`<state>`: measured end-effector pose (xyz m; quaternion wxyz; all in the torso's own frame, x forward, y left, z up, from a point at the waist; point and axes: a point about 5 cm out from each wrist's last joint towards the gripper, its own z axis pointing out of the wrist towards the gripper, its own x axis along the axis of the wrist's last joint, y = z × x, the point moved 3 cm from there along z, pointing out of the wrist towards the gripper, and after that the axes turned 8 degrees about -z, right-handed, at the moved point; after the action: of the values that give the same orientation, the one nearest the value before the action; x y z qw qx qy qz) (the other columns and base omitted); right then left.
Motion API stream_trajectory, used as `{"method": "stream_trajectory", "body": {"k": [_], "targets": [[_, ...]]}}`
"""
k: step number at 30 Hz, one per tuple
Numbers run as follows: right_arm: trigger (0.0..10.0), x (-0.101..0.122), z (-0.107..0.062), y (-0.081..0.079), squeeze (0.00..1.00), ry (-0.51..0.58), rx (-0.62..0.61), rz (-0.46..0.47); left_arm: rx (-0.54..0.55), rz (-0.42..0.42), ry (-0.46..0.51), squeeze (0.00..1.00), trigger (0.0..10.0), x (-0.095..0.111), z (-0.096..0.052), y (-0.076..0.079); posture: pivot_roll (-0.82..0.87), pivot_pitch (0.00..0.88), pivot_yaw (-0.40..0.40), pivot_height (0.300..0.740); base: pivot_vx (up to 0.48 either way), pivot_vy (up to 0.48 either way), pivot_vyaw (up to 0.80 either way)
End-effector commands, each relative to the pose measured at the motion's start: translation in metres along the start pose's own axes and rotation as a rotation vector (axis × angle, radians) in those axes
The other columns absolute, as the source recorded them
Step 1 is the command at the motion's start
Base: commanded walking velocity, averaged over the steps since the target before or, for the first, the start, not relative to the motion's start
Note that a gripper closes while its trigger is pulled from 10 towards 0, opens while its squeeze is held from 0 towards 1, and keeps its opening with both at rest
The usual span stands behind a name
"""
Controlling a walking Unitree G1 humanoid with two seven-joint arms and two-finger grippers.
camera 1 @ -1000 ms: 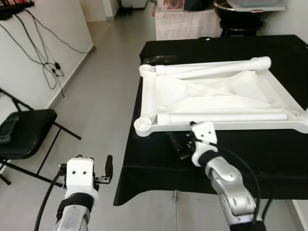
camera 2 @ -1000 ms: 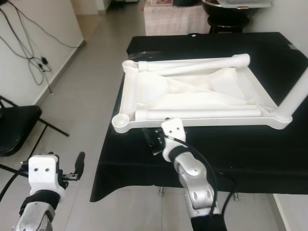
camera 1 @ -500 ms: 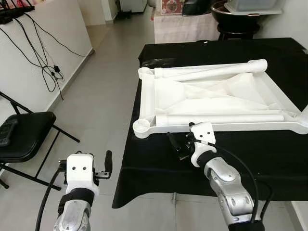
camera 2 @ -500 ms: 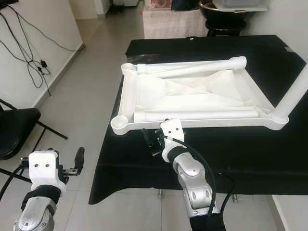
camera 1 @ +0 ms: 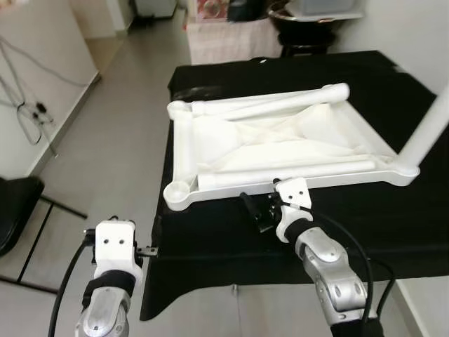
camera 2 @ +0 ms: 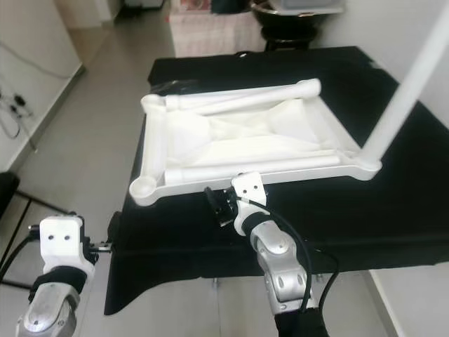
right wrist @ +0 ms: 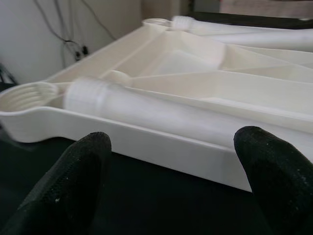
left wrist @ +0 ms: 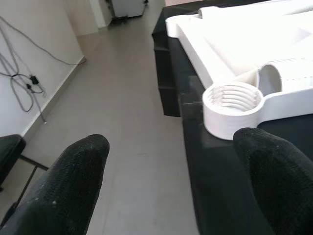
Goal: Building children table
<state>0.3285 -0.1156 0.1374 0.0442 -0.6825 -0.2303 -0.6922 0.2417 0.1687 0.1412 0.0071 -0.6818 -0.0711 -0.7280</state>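
Observation:
The white children's table top (camera 1: 210,151) lies upside down on a black-clothed table (camera 1: 393,217). One white leg (camera 1: 429,130) stands screwed into its near right corner. Three loose legs lie inside it, two by the far rim (camera 1: 270,105) and one along the near rim (camera 1: 295,170). The threaded socket (camera 1: 178,191) at the near left corner is empty. My right gripper (camera 1: 254,210) hovers open just in front of the near rim, facing the near loose leg (right wrist: 146,110). My left gripper (left wrist: 171,152) is open, low beside the table's left edge, facing that socket (left wrist: 232,105).
A black folding chair (camera 1: 10,210) stands on the floor at the left, with cables (camera 1: 35,105) on the white wall behind it. Beyond the table are a cloth-covered stand (camera 1: 224,38) and a dark bowl (camera 1: 309,17). Open grey floor runs along the table's left side.
The whole picture has shifted, so the camera moved; the upright leg is now well in view. My left gripper now sits closer to the table's cloth edge. The right gripper keeps its place by the rim.

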Motion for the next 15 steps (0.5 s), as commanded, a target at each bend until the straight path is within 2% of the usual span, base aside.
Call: {"method": "stream_trajectory", "body": {"k": [1, 14, 15], "targets": [[10.0, -0.0022, -0.0002, -0.0031, 0.0, -0.011, 0.012, 0.017, 0.01, 0.025, -0.023, 0.0, 10.0, -0.0056, -0.002, -0.004, -0.07, 0.11, 0.05, 0.74, 0.0, 0.0, 0.0], [10.0, -0.0024, 0.0004, -0.0037, 0.0, -0.014, 0.023, 0.034, 0.003, 0.018, -0.022, 0.0, 10.0, -0.0056, -0.0014, -0.0028, -0.07, 0.11, 0.048, 0.74, 0.0, 0.0, 0.0], [10.0, -0.0026, 0.0007, -0.0038, 0.0, -0.016, 0.025, 0.039, 0.003, 0.018, -0.023, 0.0, 10.0, -0.0056, -0.0015, -0.003, -0.07, 0.111, 0.051, 0.74, 0.0, 0.0, -0.8]]}}
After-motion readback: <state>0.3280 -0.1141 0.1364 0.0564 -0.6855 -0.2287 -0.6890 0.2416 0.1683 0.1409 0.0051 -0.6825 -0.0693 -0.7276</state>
